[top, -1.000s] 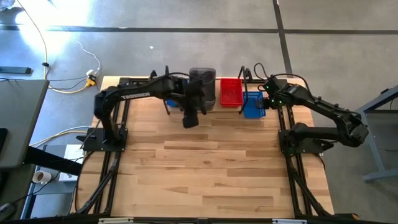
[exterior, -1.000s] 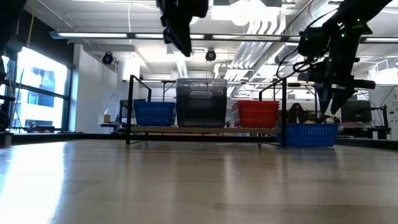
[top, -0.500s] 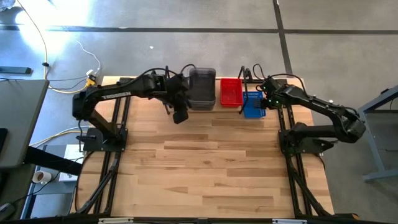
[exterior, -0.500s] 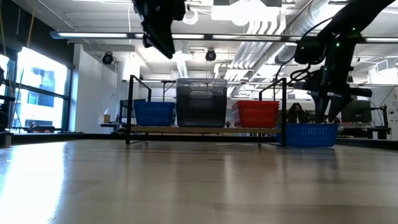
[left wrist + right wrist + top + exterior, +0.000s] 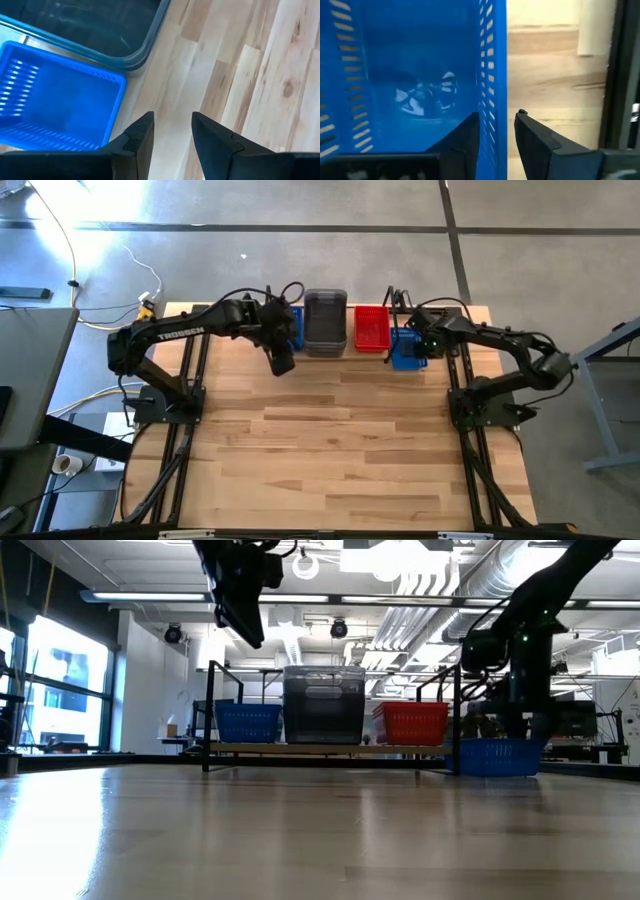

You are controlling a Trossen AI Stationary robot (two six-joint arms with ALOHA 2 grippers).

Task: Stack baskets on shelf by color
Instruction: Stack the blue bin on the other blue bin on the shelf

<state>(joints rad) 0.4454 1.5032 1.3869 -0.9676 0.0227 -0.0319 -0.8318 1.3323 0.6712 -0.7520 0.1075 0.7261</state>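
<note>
Baskets stand in a row on the shelf (image 5: 330, 748), a low black wire rack at the far edge of the counter (image 5: 340, 450). As the low view shows them, a blue basket on the shelf (image 5: 248, 722) is at one end, a grey stack (image 5: 324, 704) is in the middle and rises higher than the others, and a red basket (image 5: 411, 723) is at the other end. How many baskets each pile holds I cannot tell.

One more blue basket, the loose blue basket (image 5: 406, 348), sits on the counter just beside the red end of the shelf, outside the end post. The right gripper (image 5: 418, 340) is lowered over this basket. In the right wrist view its two fingers (image 5: 465, 137) stand on either side of the slotted side wall of the basket, one inside and one outside, with a narrow gap between them. Whether the fingers already press on the wall I cannot tell.

The left gripper (image 5: 281, 360) hangs above the counter, in front of the shelf, near the blue end. In the left wrist view its fingers (image 5: 139, 137) are apart with only bare wood between them, and it holds nothing. Beyond them a blue basket and the rim of a grey one show.
</note>
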